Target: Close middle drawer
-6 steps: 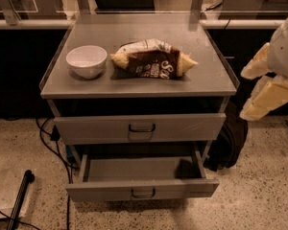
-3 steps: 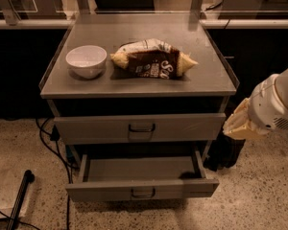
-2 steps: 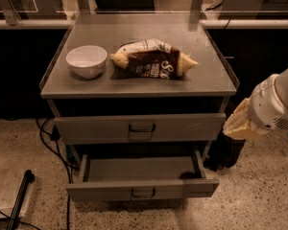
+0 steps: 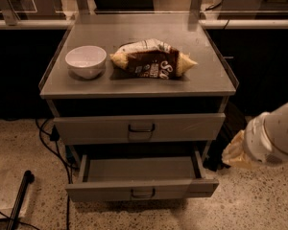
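The middle drawer [image 4: 142, 189] is a grey metal drawer with a small dark loop handle [image 4: 143, 193]. It stands pulled out toward me, and its inside looks empty. My gripper [image 4: 234, 153] is the pale end of the white arm at the right edge. It hangs just right of the drawer's right side, apart from it, at about the height of the drawer's rim. It holds nothing that I can see.
Above the open drawer is a taller drawer front [image 4: 140, 127] with a larger handle. On the cabinet top [image 4: 134, 83] stand a white bowl [image 4: 86, 60] and a brown-and-white snack bag [image 4: 153, 58]. Cables [image 4: 48, 143] and a dark pole [image 4: 18, 200] lie on the speckled floor at left.
My arm has come down and slightly left, from beside the cabinet top to beside the open drawer's right side. The drawer has not moved.
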Robot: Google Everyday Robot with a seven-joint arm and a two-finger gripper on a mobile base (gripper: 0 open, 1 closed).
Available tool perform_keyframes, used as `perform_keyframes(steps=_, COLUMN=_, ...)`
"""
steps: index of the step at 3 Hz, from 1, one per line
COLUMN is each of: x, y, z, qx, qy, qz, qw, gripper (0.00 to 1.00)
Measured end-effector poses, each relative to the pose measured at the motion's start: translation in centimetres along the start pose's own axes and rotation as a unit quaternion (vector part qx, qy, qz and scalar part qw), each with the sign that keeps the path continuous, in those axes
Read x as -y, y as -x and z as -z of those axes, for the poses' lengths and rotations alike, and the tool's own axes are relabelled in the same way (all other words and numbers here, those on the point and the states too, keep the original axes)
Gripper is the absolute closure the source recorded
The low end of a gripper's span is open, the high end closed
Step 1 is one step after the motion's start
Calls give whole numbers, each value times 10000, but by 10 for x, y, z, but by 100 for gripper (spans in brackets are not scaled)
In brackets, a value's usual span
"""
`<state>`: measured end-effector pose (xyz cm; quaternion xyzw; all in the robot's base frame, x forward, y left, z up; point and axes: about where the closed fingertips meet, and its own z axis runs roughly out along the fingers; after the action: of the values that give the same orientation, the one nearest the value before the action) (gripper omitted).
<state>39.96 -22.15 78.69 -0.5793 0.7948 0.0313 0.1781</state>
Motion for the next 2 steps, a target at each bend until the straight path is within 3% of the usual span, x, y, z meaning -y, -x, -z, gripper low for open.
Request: perform_keyframes(steps=2, x=-40, y=-46, z=-119, qx=580, qy=213, qz=-103, qw=9980, gripper=100)
